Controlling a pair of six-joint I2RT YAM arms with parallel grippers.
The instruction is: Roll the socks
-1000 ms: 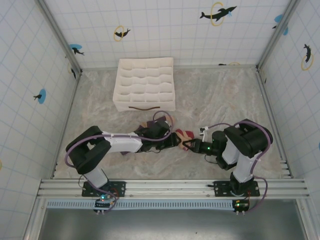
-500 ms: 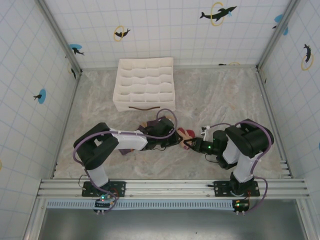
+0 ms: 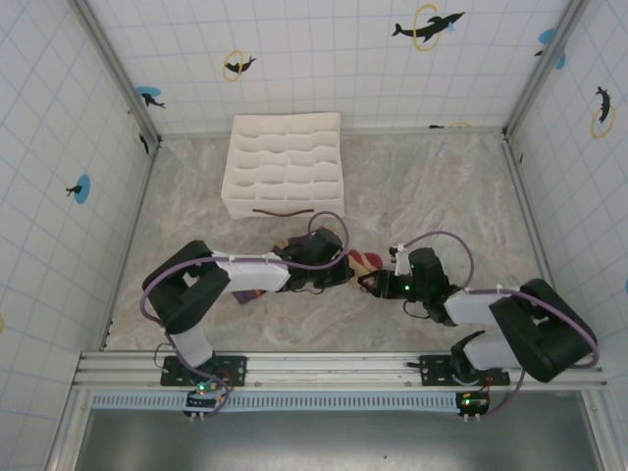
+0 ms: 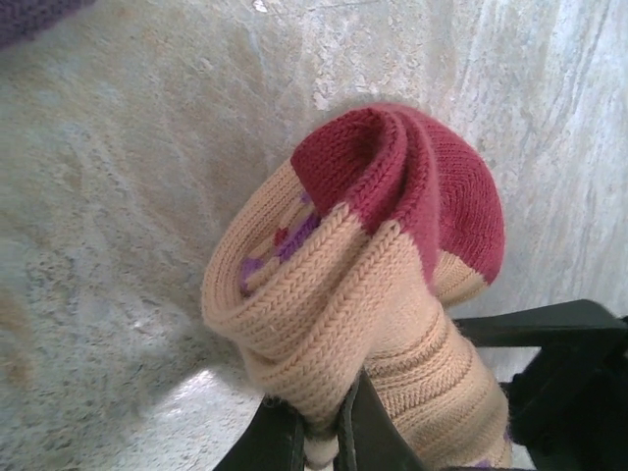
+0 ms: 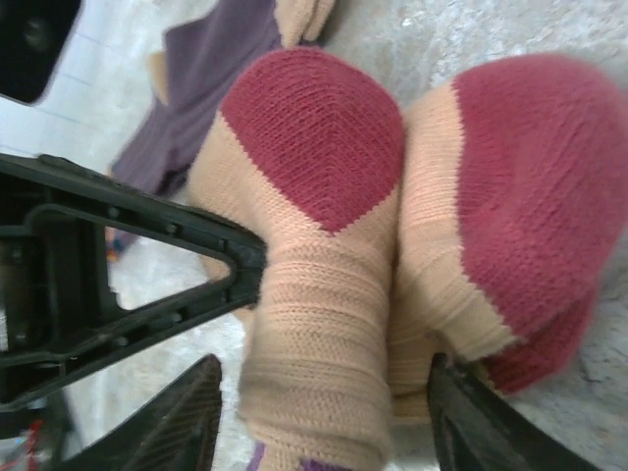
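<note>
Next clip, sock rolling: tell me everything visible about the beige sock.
The beige sock is a ribbed knit with dark red toe and heel, folded into a loose roll, purple and red stripes showing inside. It is low over the near middle of the marbled table. The left hand is shut on one end; the right hand stands open, a finger on either side.

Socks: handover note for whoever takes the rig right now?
Left claw: shut, pinching the partly rolled beige sock.
Right claw: open, one finger on either side of the same roll.
Purple sock: lying unrolled on the table just beyond the roll, near the left arm.
Under way: the beige sock is still being rolled up, red toe on the outside.
Left: the purple sock is not yet rolled. Probably finish the beige roll so it holds, then roll the purple one.
</note>
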